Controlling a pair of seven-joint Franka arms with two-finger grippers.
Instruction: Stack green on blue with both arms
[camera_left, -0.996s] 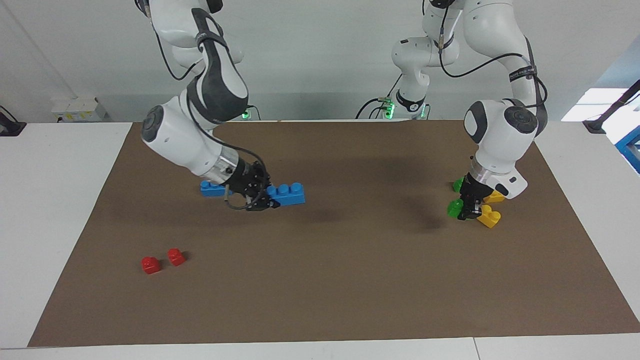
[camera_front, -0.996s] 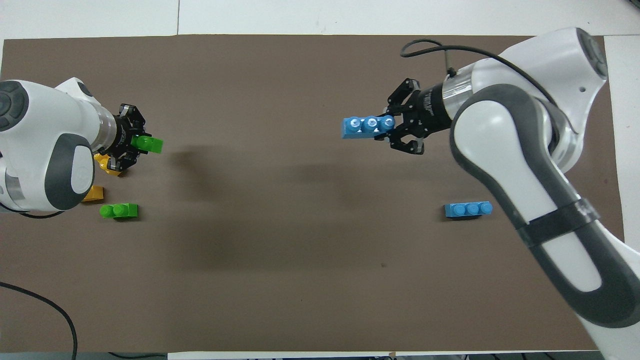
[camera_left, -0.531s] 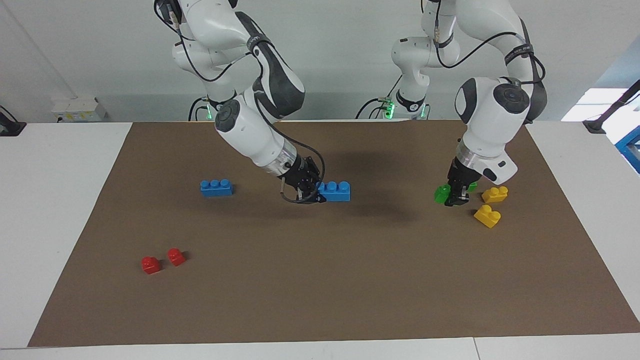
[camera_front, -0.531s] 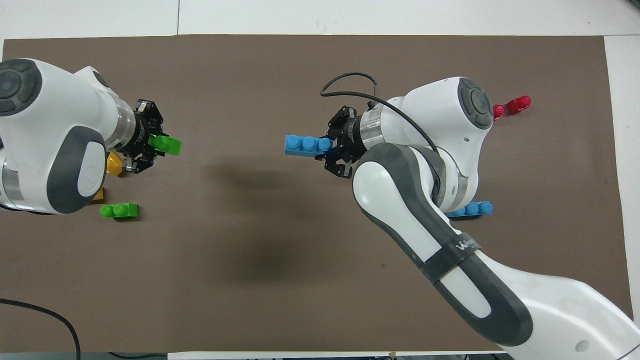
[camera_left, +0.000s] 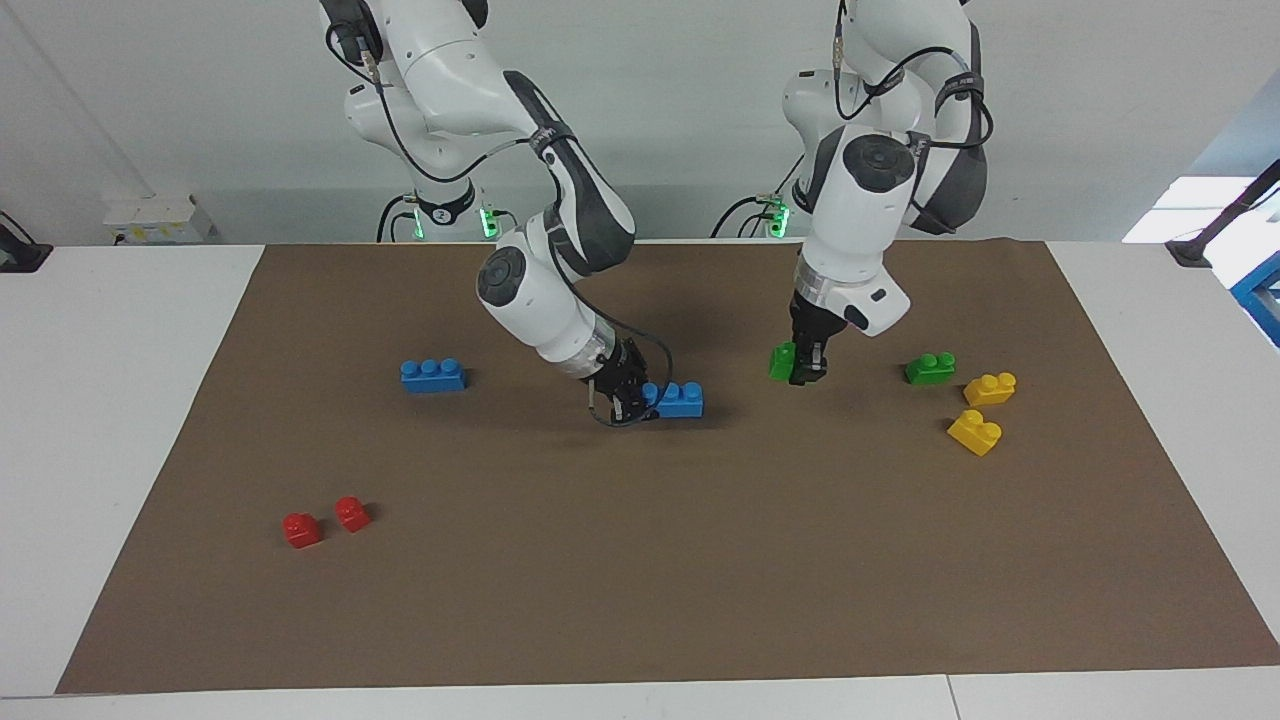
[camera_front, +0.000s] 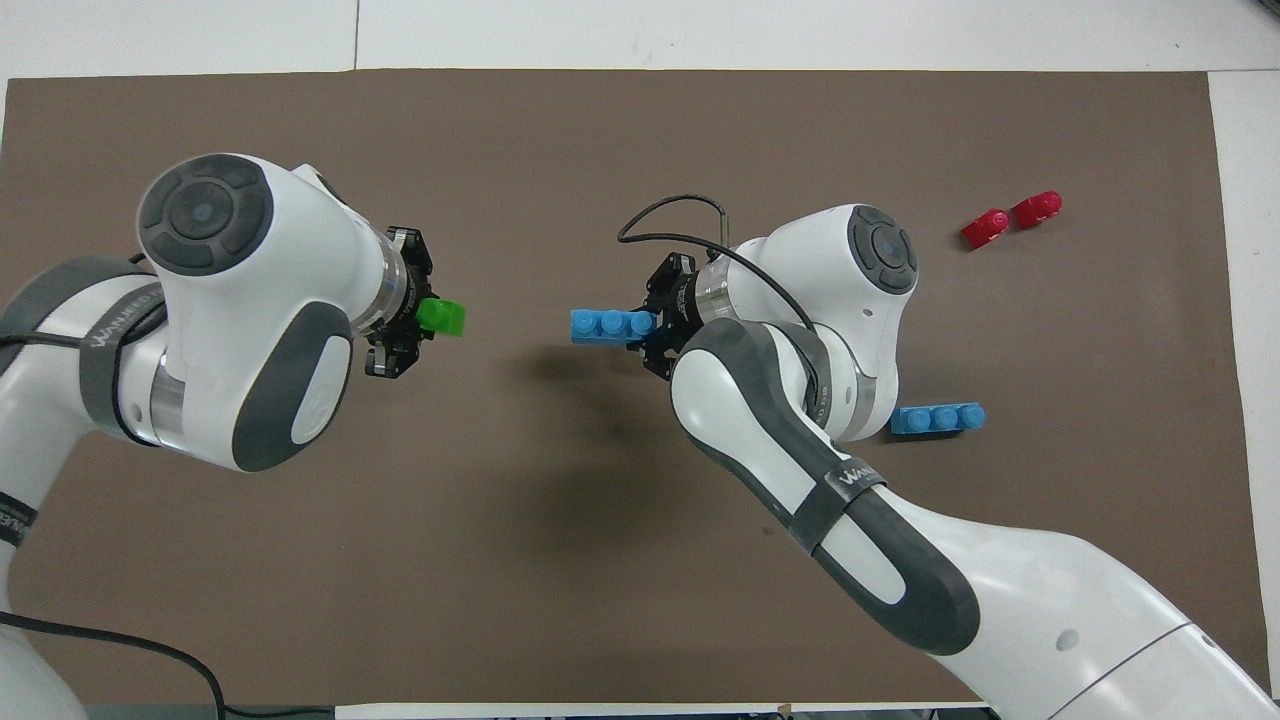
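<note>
Both held bricks have travelled toward the middle of the brown mat (camera_left: 700, 580) since a second ago: the green brick (camera_left: 781, 361), which hung beside the yellow pieces, is now well clear of them, and the blue brick (camera_left: 679, 399) has left its twin and come close to the green one. Green stays clamped at one end in the left gripper (camera_left: 806, 372), held up over the mat with a small gap between it and the blue. Blue is gripped at one end by the right gripper (camera_left: 628, 402), fingers closed on it, studs up, low over the mat near its centre. From overhead the green brick (camera_front: 441, 316) and blue brick (camera_front: 605, 325) point at each other end to end, apart. A second green brick (camera_left: 930, 367) lies near two yellow bricks (camera_left: 982, 410) toward the left arm's end; a second blue brick (camera_left: 432, 374) and two red bricks (camera_left: 325, 521) lie toward the right arm's end.
</note>
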